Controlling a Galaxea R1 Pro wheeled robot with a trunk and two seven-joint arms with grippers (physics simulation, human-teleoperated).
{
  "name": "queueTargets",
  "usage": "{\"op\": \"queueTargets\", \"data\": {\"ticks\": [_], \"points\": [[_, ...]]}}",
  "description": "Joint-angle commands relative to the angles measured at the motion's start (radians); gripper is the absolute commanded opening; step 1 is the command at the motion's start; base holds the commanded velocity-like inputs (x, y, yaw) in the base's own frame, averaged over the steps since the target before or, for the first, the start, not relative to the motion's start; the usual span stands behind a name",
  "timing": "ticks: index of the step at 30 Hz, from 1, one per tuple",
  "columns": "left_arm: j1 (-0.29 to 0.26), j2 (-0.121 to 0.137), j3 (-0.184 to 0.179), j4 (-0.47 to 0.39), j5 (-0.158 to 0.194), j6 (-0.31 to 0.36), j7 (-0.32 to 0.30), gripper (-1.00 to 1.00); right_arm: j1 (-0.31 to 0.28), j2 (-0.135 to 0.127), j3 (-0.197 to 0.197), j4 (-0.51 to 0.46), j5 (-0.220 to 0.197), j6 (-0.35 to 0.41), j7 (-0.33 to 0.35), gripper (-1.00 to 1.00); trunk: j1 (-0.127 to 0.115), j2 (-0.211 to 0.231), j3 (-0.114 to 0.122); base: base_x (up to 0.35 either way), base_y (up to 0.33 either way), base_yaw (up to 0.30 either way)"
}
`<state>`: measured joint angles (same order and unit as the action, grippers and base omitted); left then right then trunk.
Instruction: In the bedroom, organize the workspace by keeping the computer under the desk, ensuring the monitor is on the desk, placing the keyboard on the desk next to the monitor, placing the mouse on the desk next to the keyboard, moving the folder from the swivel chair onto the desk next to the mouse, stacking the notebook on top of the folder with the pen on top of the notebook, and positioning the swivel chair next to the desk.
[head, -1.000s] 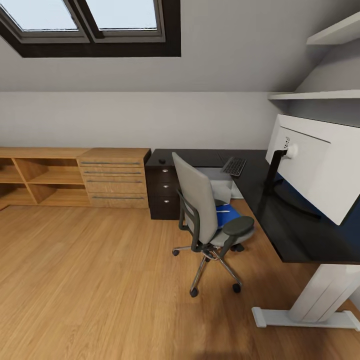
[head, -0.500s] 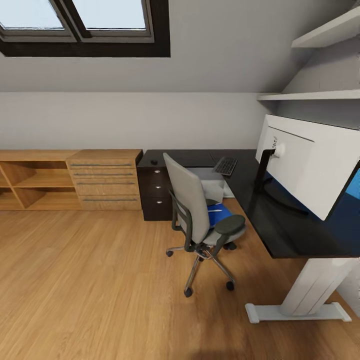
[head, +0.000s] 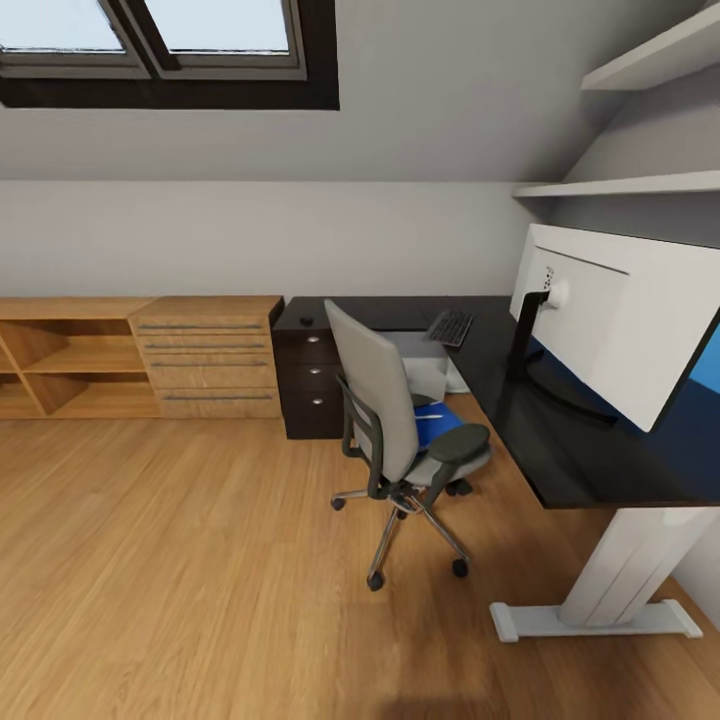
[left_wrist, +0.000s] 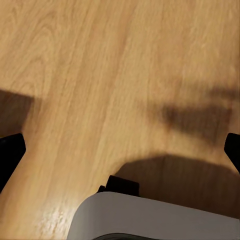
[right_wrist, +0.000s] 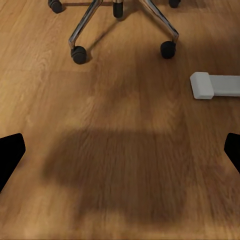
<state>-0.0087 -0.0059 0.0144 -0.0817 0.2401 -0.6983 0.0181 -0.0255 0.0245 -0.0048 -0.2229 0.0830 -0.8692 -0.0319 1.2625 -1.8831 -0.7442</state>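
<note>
The grey swivel chair (head: 385, 415) stands on the wooden floor in front of the black L-shaped desk (head: 565, 455), its back toward me. The blue folder (head: 437, 428) lies on its seat with the white pen (head: 430, 415) on top; the notebook is hidden from here. On the desk are the monitor (head: 620, 325), seen from its white back, the keyboard (head: 450, 327) and the small black mouse (head: 306, 320). The silver-grey computer (head: 425, 365) sits under the desk. My left gripper (left_wrist: 120, 155) and right gripper (right_wrist: 120, 155) hang open over bare floor, holding nothing.
A light wooden drawer chest (head: 205, 355) and open shelves (head: 60, 355) line the wall at the left. The desk's white foot (right_wrist: 215, 85) and the chair's casters (right_wrist: 77, 54) lie ahead of my right gripper. Wall shelves (head: 640, 185) hang above the monitor.
The whole head view has shifted, so the room sits further left in the picture than a second ago. Nothing in the room itself has moved.
</note>
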Motion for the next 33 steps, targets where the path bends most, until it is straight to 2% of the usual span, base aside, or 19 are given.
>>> {"op": "queueTargets", "data": {"ticks": [1,33], "points": [[0.000,0.000,0.001,0.000,-0.001,-0.003,0.002,1.00,-0.001,0.000,-0.001,0.000,0.007,-0.002,-0.003,1.00,0.004,-0.008,-0.004,0.000,0.000,0.000],[0.000,0.001,0.006,0.000,0.001,-0.003,0.005,1.00,-0.001,-0.001,-0.001,-0.001,0.006,-0.004,-0.003,1.00,0.126,-0.232,-0.104,0.000,0.000,0.000]]}}
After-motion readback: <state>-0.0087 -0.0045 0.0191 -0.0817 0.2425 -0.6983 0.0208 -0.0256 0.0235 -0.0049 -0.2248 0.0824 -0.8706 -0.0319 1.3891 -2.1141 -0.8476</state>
